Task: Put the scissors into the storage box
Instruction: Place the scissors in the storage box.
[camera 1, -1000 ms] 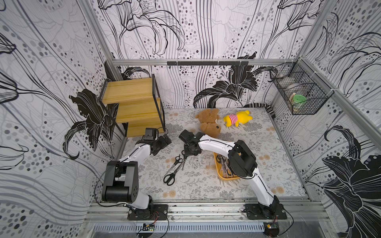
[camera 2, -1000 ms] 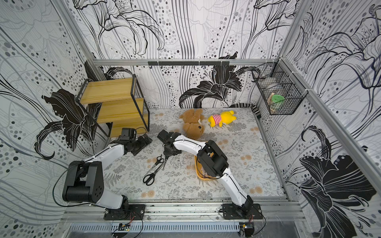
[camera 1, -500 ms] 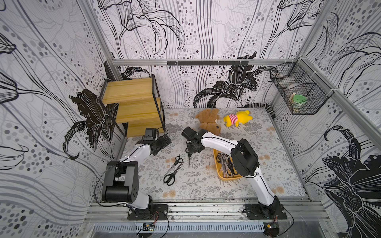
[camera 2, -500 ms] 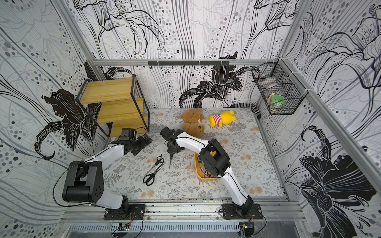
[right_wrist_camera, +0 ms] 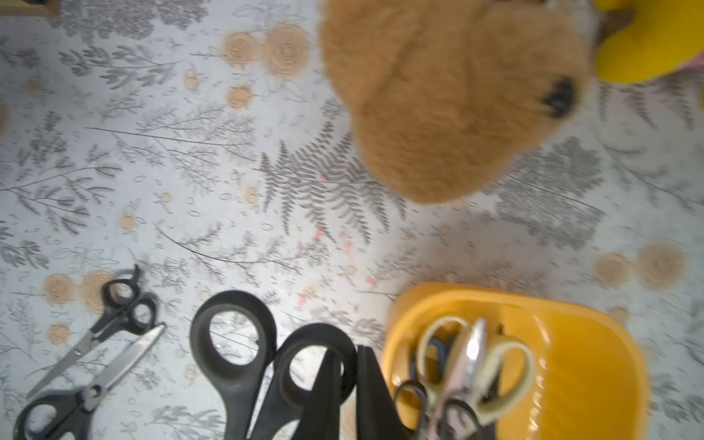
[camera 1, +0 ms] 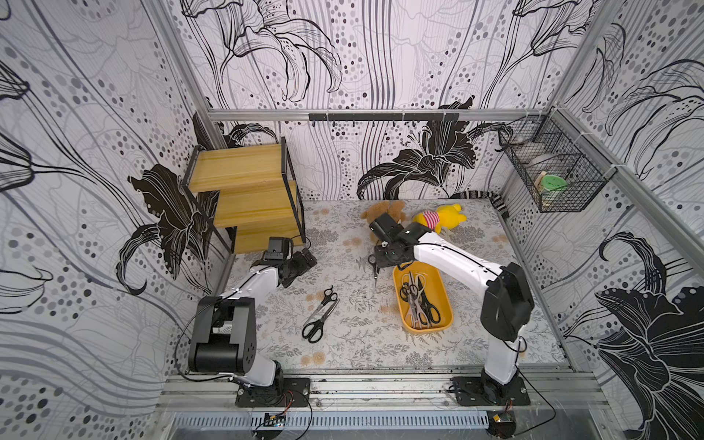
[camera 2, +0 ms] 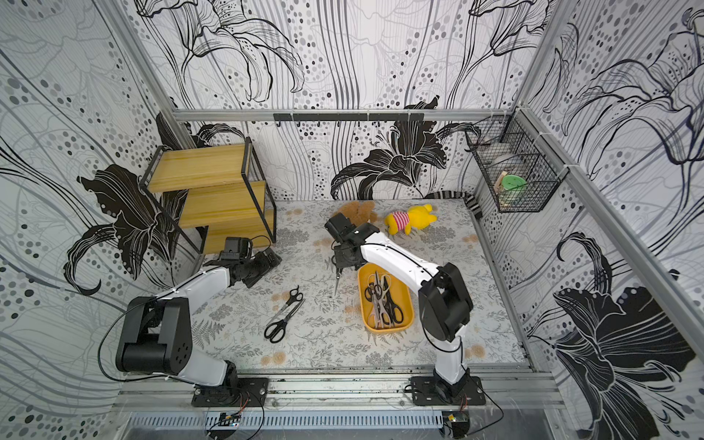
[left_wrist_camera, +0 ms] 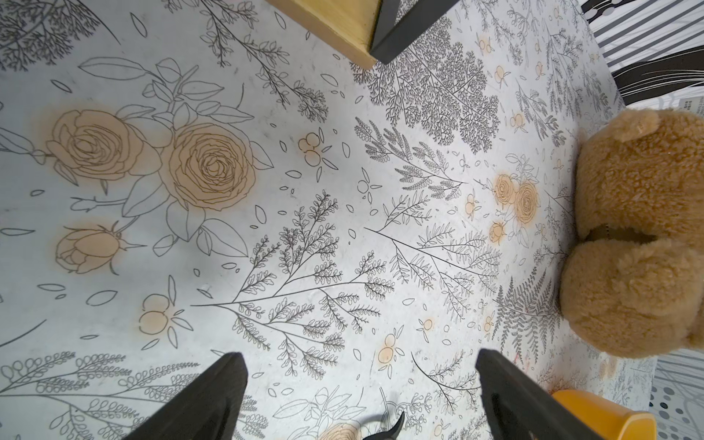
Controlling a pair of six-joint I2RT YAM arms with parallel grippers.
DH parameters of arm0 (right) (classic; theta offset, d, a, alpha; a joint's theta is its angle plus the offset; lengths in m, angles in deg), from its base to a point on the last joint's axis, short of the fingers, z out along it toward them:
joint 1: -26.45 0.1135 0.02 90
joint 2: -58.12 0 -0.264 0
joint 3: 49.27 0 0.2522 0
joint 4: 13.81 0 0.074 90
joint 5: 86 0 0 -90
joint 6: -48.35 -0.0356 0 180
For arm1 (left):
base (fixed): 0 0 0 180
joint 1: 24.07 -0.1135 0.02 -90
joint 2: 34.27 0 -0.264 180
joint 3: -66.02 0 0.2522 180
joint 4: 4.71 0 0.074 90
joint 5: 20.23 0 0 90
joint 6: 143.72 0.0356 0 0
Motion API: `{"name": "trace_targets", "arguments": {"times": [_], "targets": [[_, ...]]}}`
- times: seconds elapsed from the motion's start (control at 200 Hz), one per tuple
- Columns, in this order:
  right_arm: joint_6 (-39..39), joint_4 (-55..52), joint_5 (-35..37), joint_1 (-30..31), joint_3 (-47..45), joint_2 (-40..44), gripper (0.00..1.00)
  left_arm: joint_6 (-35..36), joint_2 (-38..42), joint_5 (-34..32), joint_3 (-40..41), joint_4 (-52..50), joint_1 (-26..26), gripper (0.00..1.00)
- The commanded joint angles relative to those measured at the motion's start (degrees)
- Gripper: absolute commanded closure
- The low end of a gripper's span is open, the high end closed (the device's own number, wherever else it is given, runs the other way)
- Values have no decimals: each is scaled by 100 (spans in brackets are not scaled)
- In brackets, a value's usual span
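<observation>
the right gripper (right_wrist_camera: 348, 362) is closed tight on a pair of black-handled scissors (right_wrist_camera: 266, 377), its dark fingers (right_wrist_camera: 375, 392) pinching the handle beside the two finger rings, though the right wrist view is blurred and the exact contact is hard to read. in both top views that pair hangs from the gripper with its blades pointing down toward the floral mat (camera 1: 343, 343), lifted off the surface, just beside the far left corner of the storage box (camera 1: 438, 280) and not over it. the storage box is a shallow yellow-orange tray lying on the mat in front of the right arm, and the scissors already in the box (camera 1: 417, 301) lie lengthwise inside, among them a cream-handled pair (right_wrist_camera: 476, 362) and black-handled ones. two more pairs lie loose on the mat, well to the left of the box, side by side and head to tail: a small black-handled pair (camera 1: 328, 296) and, nearer the front rail, a larger black-handled pair (camera 1: 318, 323). the left gripper (left_wrist_camera: 358, 354) sits low near the foot of the wooden shelf (camera 1: 244, 190), its jaws spread wide with nothing between them but bare mat. a brown teddy bear (camera 1: 384, 209) lies at the back of the mat just behind the right gripper, with a yellow plush toy in a pink striped top (camera 1: 438, 219) beside it, and a black wire basket (camera 1: 552, 179) hangs on the right wall
</observation>
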Motion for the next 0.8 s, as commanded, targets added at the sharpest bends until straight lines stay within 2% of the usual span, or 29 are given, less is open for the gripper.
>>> {"name": "trace_targets", "arguments": {"times": [0.0, 0.23, 0.666, 0.796], "targets": [[171, -134, 283, -285, -712, 591, 100, -12, -106, 76, 96, 230, 14, 1], [365, 247, 295, -859, -2011, 1429, 100, -17, -66, 60, 157, 280, 14, 1], [413, 786, 402, -891, -2713, 1087, 100, -101, 197, -8, 326, 31, 174, 1], [412, 813, 513, -884, -2732, 1046, 87, -136, 306, -196, 461, -156, 508, 1]]}}
